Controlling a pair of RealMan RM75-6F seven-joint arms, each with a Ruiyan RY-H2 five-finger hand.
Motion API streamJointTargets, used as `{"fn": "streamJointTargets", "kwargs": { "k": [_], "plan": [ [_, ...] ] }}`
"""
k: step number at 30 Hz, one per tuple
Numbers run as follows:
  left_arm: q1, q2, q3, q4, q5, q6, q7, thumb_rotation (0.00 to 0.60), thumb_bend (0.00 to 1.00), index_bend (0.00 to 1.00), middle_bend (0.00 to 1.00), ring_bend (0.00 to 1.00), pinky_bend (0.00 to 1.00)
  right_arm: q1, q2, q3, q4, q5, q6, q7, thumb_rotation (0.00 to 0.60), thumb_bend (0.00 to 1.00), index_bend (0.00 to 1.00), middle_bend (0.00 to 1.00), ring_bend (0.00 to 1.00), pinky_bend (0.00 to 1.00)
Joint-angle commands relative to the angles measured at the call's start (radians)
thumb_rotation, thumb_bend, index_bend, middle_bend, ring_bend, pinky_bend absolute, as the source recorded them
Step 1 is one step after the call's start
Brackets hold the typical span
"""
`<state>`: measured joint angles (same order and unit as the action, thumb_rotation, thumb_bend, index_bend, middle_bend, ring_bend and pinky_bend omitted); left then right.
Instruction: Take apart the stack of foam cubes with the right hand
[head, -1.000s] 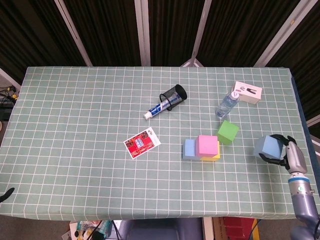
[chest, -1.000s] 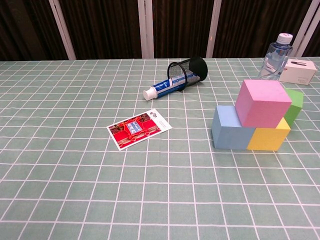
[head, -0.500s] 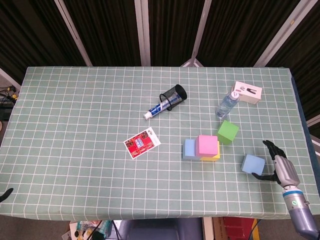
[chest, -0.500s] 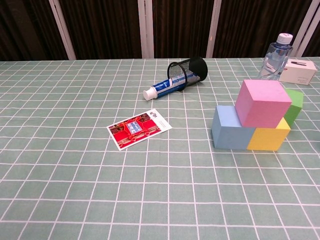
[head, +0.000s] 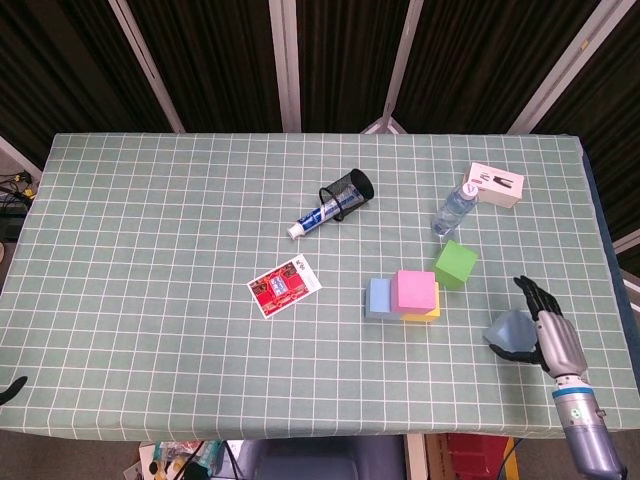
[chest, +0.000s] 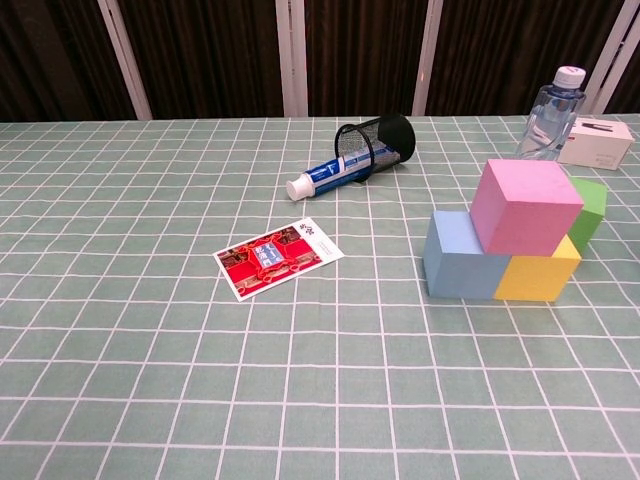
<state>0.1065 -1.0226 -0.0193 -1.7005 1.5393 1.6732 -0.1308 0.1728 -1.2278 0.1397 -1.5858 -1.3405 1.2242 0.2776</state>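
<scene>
The left robot hand barely shows; only a dark fingertip sits at the head view's lower left edge. The right robot hand (head: 545, 325) appears only in the head view, at about 4 o'clock of the table, cut off from the chest view entirely. Its fingers are spread apart and hold nothing, though they lie just beside a loose blue cube (head: 508, 335), and whether they touch it is hard to tell. That cube looks tilted, one corner up.

The rest of the stack stands near the table's centre right: a pink cube (head: 415, 291) sits on a yellow cube (head: 424, 316) that is mostly hidden beneath it from above, with a blue base cube (head: 378, 297) touching at 9 o'clock. A green cube (head: 456, 264) stands just beside them at 1 o'clock, half hidden behind the pink one in the chest view.

The table (head: 150, 250) wears a green cloth with a white grid. Dark curtains with pale upright strips close the room behind.
</scene>
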Motion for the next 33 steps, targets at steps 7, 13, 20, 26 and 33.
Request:
{"fn": "streamJointTargets", "kwargs": {
  "k": [7,13,20,26,33],
  "plan": [
    [0.001,0.006,-0.001,0.005,-0.001,0.001,-0.017,0.600,0.18,0.17,0.00,0.00,0.00,-0.083,0.044,-0.023,-0.128,-0.115,0.200,0.004,0.600,0.10,0.06,0.07,0.17,0.05],
    [0.001,0.004,0.000,0.004,0.002,0.001,-0.014,0.600,0.18,0.17,0.00,0.00,0.00,-0.133,0.084,-0.108,-0.183,-0.210,0.241,0.060,0.600,0.10,0.09,0.11,0.22,0.14],
    [0.003,0.006,0.001,0.005,0.003,0.004,-0.020,0.600,0.18,0.17,0.00,0.00,0.00,-0.130,0.075,-0.172,-0.205,-0.301,0.221,0.068,0.600,0.10,0.09,0.11,0.24,0.32],
    [0.005,0.008,0.001,0.008,0.004,0.009,-0.028,0.600,0.18,0.17,0.00,0.00,0.00,-0.096,0.037,-0.181,-0.214,-0.271,0.135,-0.009,0.600,0.10,0.09,0.11,0.25,0.34],
    [0.002,0.009,-0.001,0.006,-0.001,0.001,-0.026,0.600,0.18,0.17,0.00,0.00,0.00,-0.009,-0.006,-0.155,-0.171,-0.203,-0.019,0.057,0.600,0.10,0.12,0.13,0.26,0.34]
  ]
}}
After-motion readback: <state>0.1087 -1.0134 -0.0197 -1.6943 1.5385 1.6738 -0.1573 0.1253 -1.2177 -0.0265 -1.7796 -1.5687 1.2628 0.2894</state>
